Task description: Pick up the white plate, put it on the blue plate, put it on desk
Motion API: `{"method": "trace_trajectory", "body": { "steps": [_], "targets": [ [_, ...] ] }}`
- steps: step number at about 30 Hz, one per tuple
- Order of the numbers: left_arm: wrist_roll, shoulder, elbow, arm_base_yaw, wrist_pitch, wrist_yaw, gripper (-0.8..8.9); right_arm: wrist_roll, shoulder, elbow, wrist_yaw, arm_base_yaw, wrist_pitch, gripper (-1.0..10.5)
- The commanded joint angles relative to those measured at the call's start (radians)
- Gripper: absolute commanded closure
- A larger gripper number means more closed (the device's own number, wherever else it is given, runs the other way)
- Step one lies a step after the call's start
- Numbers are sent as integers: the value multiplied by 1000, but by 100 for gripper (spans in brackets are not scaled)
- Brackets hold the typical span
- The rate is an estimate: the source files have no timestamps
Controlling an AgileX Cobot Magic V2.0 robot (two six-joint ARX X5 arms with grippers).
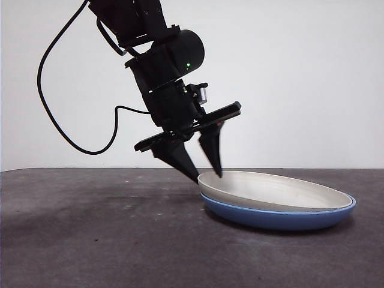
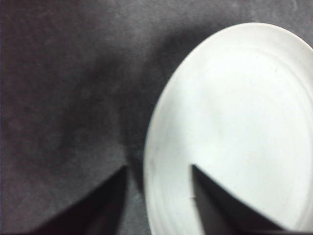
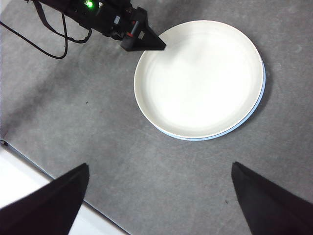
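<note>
The white plate (image 1: 276, 189) lies nested on the blue plate (image 1: 276, 218) on the desk (image 1: 90, 234), right of centre. My left gripper (image 1: 207, 175) is open at the white plate's left rim, one jaw outside the rim and one over the inside, with a gap on both sides. In the left wrist view the white plate (image 2: 234, 122) fills the right side between and beyond the jaws. The right wrist view looks down on the white plate (image 3: 200, 78), a thin blue plate edge (image 3: 249, 116) and the left gripper (image 3: 156, 45). My right gripper (image 3: 160, 165) is open, high above the desk.
The left arm's black cable (image 1: 54, 114) hangs in a loop left of the plates. The desk's near edge, with a white strip (image 3: 19, 196) beyond it, shows in the right wrist view.
</note>
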Motion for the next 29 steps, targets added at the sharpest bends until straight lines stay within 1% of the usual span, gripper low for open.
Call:
{"method": "trace_trajectory", "body": {
  "steps": [1, 5, 11, 17, 25, 29],
  "targets": [
    [0, 25, 31, -20, 8, 2, 477, 8, 5, 20, -1, 4, 9, 480],
    [4, 17, 42, -25, -10, 7, 477, 8, 5, 20, -1, 4, 8, 480],
    [47, -55, 56, -15, -53, 6, 477, 8, 5, 20, -1, 4, 8, 480],
    [116, -219, 56, 16, -119, 5, 478, 8, 5, 20, 0, 4, 9, 480],
    [204, -469, 56, 87, -235, 6, 478, 8, 6, 20, 1, 4, 9, 480],
    [212, -562, 48, 132, -301, 6, 478, 8, 6, 20, 1, 4, 10, 480]
  ]
}}
